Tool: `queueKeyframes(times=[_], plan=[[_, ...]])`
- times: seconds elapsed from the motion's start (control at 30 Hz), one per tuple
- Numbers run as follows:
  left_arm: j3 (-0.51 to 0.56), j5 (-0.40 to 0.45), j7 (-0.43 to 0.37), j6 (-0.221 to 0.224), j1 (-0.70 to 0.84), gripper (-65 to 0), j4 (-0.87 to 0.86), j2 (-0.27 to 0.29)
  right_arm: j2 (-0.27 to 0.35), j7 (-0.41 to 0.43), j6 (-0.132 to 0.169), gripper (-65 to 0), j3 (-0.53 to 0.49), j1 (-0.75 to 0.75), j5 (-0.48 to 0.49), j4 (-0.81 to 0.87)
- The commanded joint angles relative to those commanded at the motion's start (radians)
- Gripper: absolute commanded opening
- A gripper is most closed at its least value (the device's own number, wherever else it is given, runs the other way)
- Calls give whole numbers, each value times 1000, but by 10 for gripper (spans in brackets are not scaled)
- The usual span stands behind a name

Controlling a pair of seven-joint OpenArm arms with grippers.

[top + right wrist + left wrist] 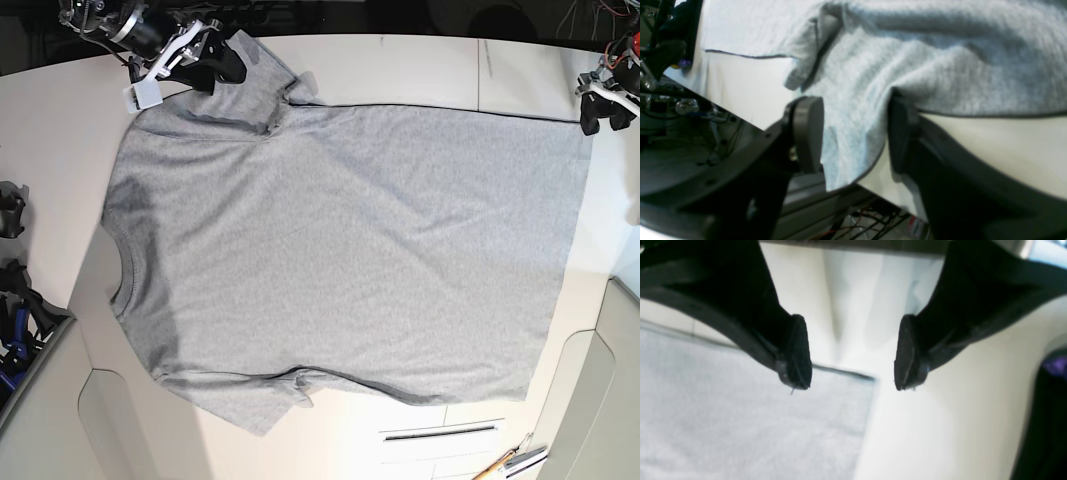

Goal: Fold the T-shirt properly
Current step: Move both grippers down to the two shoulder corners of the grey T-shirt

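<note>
**Grey T-shirt spread flat, one end effector at a sleeve, the other at a hem corner**

At the top left of the base view, the right end effector (215, 62), a black two-fingered clamp on a white and metal wrist, sits at the upper sleeve of the large light heather-grey short-sleeved cotton T-shirt (345, 250). In the right wrist view its jaws stand moderately apart, with a hanging fold of the sleeve between them. One dark rounded pad (808, 133) is just clear of the cloth. The opposite finger is tucked under the draped fabric, but whether it presses on it cannot be told.

The T-shirt lies spread across the pale cream tabletop (400, 65), plain grey side up, ribbed neck toward the left, hem toward the right, and the second sleeve at the lower edge. The upper sleeve is bunched and slightly folded.

At the lower right edge lies a thin orange-and-dark tool (510, 464), too small to identify.

At the top right, the left end effector (600, 110), also black, hovers just beside the upper hem corner. Its wrist view shows the jaws spread wide with nothing between them, the corner of the fabric lying below and to the left of them.
</note>
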Motion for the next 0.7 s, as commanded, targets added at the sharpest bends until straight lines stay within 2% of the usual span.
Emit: queueKeyframes(times=[0.1,0.27,0.6,0.7], plan=[[0,-40,5,-17,-49,-229,-103,-27,-3,0,0,-338,1,0,0,0],[24,-98,11,-60,-69,-229,-207,-28,-15,0,0,-338,1,0,0,0],[137,-89,20,-68,-100,-229,-216,-28,-17,0,0,-338,1,0,0,0],[184,-69,27,-121,-100,-229,-216,-28,-25,0,0,-338,1,0,0,0]])
